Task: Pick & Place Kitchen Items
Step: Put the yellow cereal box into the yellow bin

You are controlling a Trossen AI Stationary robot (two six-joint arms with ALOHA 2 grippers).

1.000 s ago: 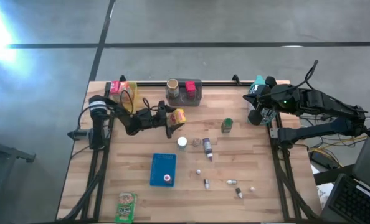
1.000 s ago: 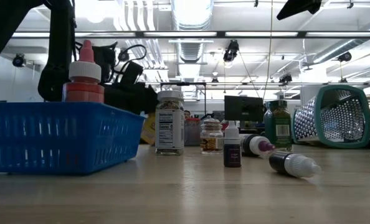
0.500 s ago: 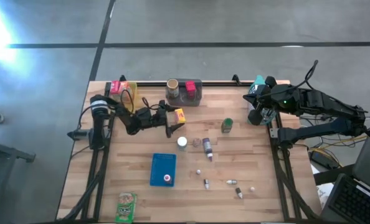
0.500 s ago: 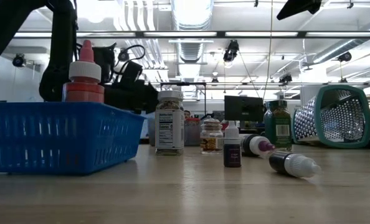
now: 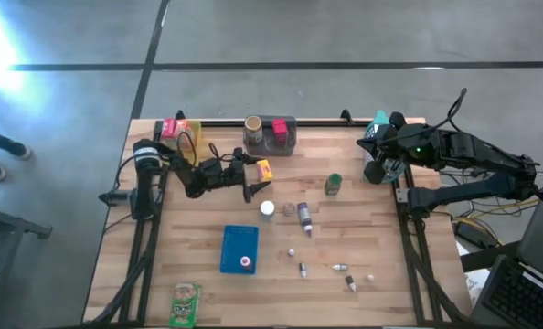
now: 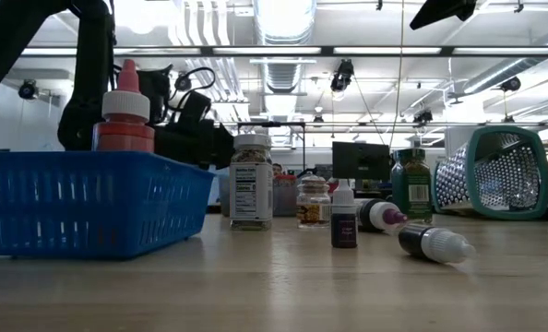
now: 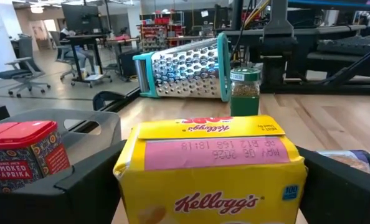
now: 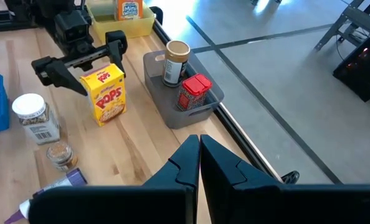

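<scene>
L gripper (image 5: 256, 181): spread wide around upright yellow cereal box (image 5: 263, 169), nr table's far edge.
R gripper (image 5: 370, 171): pressed together, far-right corner.

A pale butcher-block wooden table (image 5: 372, 228) stands on a smooth grey concrete floor (image 5: 345, 32) crossed by dark seam lines. A bright glare falls on the floor beyond the table's far left corner. Past the table, an open workshop shows white ceiling ducts (image 6: 283, 55), strip lights, a grey office chair (image 7: 24, 70) and dark desk monitors (image 7: 82, 17).
</scene>
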